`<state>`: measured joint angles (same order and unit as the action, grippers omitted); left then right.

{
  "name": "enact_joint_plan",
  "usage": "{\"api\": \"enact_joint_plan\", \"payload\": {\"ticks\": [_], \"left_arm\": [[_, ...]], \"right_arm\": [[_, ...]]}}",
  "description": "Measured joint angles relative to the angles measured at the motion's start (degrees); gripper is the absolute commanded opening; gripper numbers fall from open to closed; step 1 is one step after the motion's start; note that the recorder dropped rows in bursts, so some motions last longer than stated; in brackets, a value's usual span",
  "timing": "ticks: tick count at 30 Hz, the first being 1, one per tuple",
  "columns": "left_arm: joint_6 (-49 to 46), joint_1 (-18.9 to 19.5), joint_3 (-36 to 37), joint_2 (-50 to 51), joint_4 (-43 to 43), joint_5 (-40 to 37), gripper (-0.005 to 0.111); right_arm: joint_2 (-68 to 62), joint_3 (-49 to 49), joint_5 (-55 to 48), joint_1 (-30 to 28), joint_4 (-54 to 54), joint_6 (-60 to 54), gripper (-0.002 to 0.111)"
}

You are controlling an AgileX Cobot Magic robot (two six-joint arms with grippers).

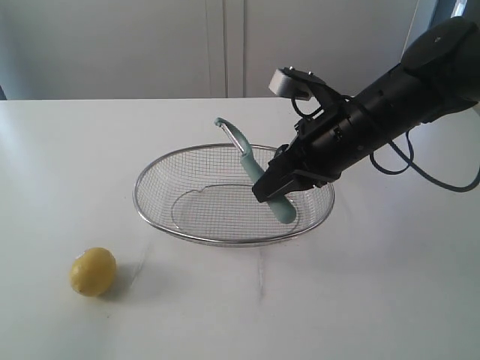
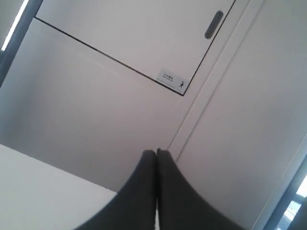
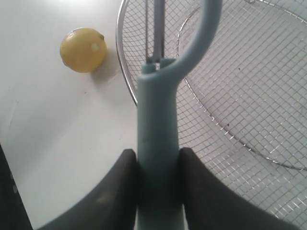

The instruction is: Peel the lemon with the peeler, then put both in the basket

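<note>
The right gripper is slanting down over the one basket, clamping one peeler by its handle. One lemon is lying outside the basket. The left gripper is holding nothing, its jaws together.

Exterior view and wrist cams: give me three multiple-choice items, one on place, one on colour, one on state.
1. Where is the lemon?
A) in the basket
B) in a pincer
C) on the table, outside the basket

2. What colour is the handle of the peeler?
A) pale teal
B) red
C) black

3. What state is the right pincer in?
A) open and empty
B) shut on the peeler
C) out of view

Answers:
1 C: the lemon sits on bare table, apart from the basket's rim.
2 A: the teal shaft fills the right wrist view.
3 B: the pincer clamps the handle's sides and holds the peeler over the basket.
</note>
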<state>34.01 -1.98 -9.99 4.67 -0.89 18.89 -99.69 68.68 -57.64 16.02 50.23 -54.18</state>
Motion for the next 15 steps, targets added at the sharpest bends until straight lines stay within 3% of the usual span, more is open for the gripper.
{"api": "enact_joint_plan", "payload": {"ticks": [3, 9, 12, 15], "left_arm": [[0.1, 0.0, -4.9, 4.2, 5.9, -6.4, 0.0], [-1.8, 0.0, -16.3, 16.5, 19.2, -30.0, 0.0], [-11.0, -1.8, -22.8, 26.2, 17.2, -40.4, 0.0], [-21.3, -4.7, -27.3, 33.4, 9.2, -46.7, 0.0]], "right_arm": [[0.0, 0.0, 0.0, 0.0, 0.0, 0.0, 0.0], [0.0, 0.0, 0.0, 0.0, 0.0, 0.0, 0.0], [0.0, 0.0, 0.0, 0.0, 0.0, 0.0, 0.0], [0.0, 0.0, 0.0, 0.0, 0.0, 0.0, 0.0]]}}
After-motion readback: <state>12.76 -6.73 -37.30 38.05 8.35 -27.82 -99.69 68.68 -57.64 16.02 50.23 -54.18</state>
